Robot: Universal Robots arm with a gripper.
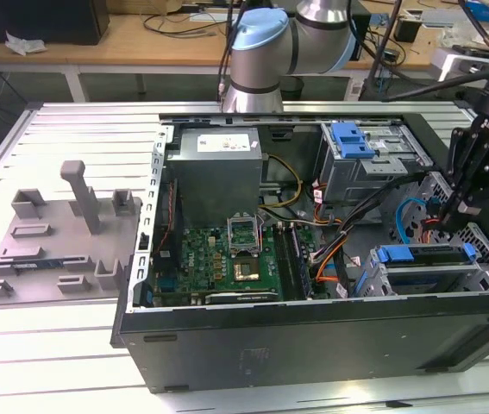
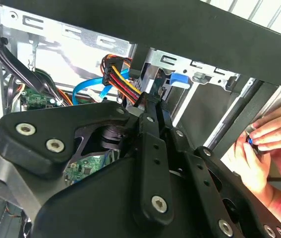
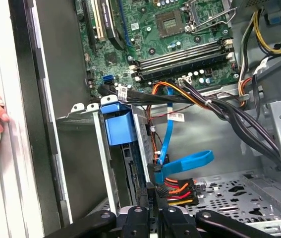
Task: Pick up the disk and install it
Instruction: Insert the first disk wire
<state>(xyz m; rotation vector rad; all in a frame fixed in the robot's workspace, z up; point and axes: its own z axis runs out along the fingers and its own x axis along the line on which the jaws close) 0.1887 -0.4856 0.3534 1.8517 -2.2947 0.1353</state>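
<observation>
The disk (image 1: 423, 269) sits on edge in the lower drive cage at the exterior view's right, inside the open computer case (image 1: 227, 341), with its blue carrier rail along the top. In the first wrist view the disk (image 3: 132, 166) stands in its slot under the blue carrier tab. My gripper (image 1: 445, 222) hangs just behind that cage. Its fingers look pressed together, with the tips beside the black connector (image 3: 161, 191) of the red, orange and yellow wires at the disk's rear. In the second wrist view the gripper (image 2: 152, 106) points at the same bundle of wires.
A second drive cage (image 1: 366, 159) with a blue latch piece stands behind. The motherboard (image 1: 235, 259) and power supply (image 1: 218, 168) fill the case's left half. A blue data cable (image 3: 185, 161) loops near the fingertips. A person's hand (image 2: 269, 136) rests outside the case wall. A grey fixture plate (image 1: 54, 241) lies to the left.
</observation>
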